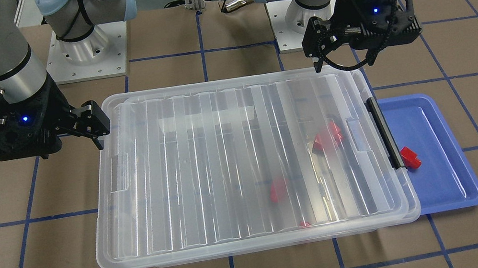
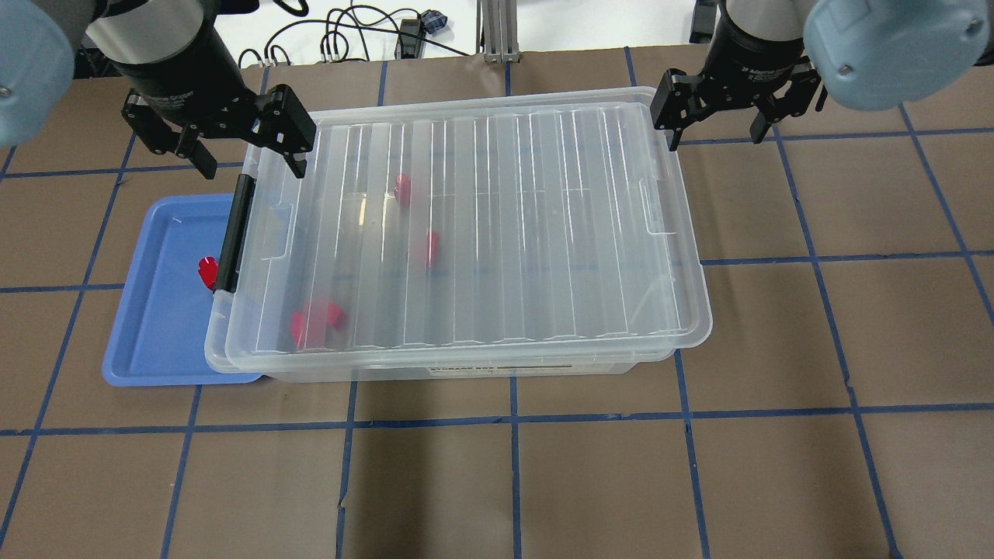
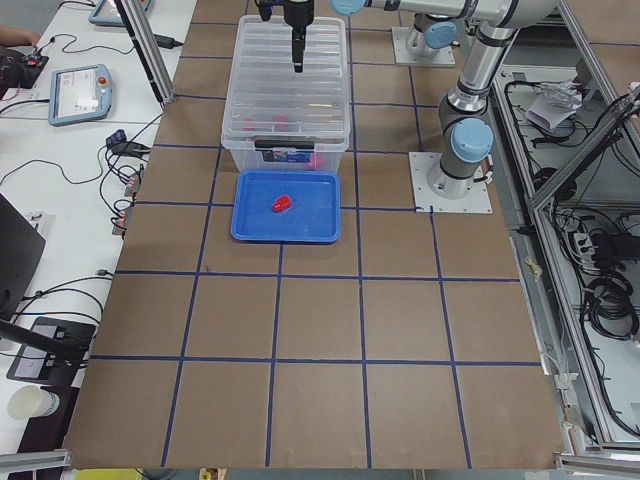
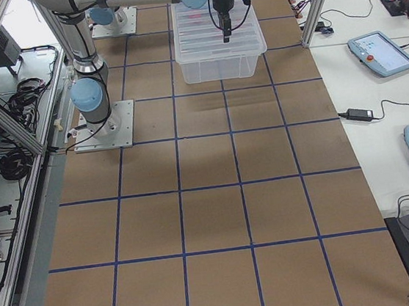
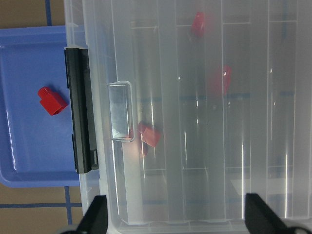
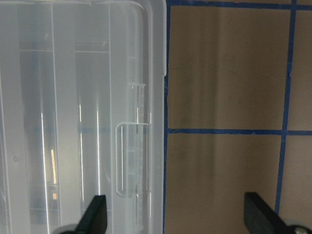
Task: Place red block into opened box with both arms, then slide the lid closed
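1. At the bottom of the overhead view lies the bare brown tabletop [image 2: 543, 481], crossed by blue tape lines.
2. In the centre stands the box [image 2: 466, 371], with the lid [image 2: 543, 233] lying flat on top and covering it nearly end to end. At the lower left corner the lid's rim seems slightly offset from the box's rim, though the clear plastic makes this hard to judge.
3. Three red pieces [image 2: 317, 322] show blurred through the lid, all in the left half of the box.
4. At the left end of the box sits a blue tray [image 2: 155, 341], its right edge under the box's overhanging rim. One red block [image 2: 207, 272] lies on it, outside the box and just beside the black latch [image 2: 235, 233].
5. In the upper left, the left hand [image 2: 253, 168] hangs over the far left corner of the lid. Its fingers are spread wide and it holds nothing.
6. In the upper right, the right hand [image 2: 714, 138] is at the far right corner of the lid. It is likewise spread wide and empty, with one finger by the lid's edge and the other over the tabletop.
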